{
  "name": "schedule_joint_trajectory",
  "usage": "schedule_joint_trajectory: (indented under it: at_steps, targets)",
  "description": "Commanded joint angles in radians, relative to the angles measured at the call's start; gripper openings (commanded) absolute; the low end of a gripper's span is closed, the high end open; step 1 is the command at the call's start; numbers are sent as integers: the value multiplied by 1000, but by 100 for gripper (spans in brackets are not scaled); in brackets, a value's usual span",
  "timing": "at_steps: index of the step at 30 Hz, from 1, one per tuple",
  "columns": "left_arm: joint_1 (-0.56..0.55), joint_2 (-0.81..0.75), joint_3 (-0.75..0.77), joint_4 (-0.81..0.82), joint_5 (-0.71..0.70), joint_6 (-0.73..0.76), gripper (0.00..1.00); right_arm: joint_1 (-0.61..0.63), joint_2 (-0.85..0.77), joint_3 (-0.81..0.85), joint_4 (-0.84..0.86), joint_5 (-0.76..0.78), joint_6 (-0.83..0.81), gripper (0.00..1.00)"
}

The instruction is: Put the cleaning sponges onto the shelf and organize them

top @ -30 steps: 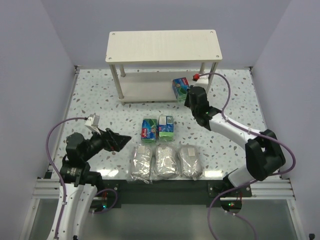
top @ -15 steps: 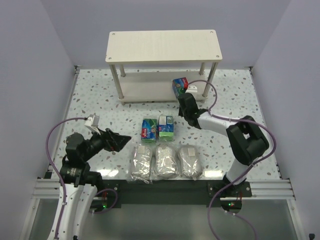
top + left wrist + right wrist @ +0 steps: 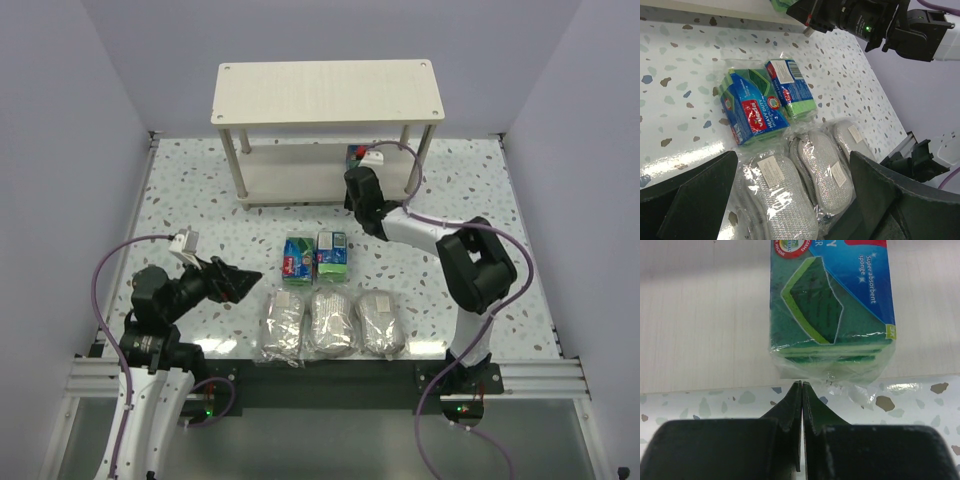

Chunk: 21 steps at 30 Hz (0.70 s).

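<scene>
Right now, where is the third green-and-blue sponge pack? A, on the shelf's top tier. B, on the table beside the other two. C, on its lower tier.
C: the green-and-blue sponge pack lies on the shelf's pale lower tier, at its front edge, just ahead of the shut fingers of the right gripper.

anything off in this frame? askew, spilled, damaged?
Nothing spilled or damaged. Only oddity: the sponge pack on the lower tier of the shelf sits right at the front edge, its crumpled wrap tail hanging over it. The right tool is shut, tips beside that tail; whether they pinch it is unclear.
</scene>
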Motion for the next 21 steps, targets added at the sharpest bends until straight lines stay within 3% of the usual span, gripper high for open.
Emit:
schedule_joint_trajectory:
  at_steps: [1,6,12,14,16,19,21]
  targets:
    - [-1,1,37,-15,-3,14,100,2,23,60,34,6,-29,0]
    - [-1,0,49,-32,-6,21,100,2,-13,14,34,-17,-29,0]
    - [-1,-6,32,-5,-12,3,100,30,-247,-210,46,-135,-16,1]
    - [-1,1,15,24,-12,-15,100,48,-329,-257,-4,-170,0,29]
    - [-1,9,-3,72,-9,-46,100,79,-378,-261,-84,-190,15,65]
    - [-1,55,-34,112,-38,-75,100,144,-425,-294,-197,-141,46,78]
    - [-1,139,-23,114,-70,-68,100,178,-472,-331,-251,-115,81,80]
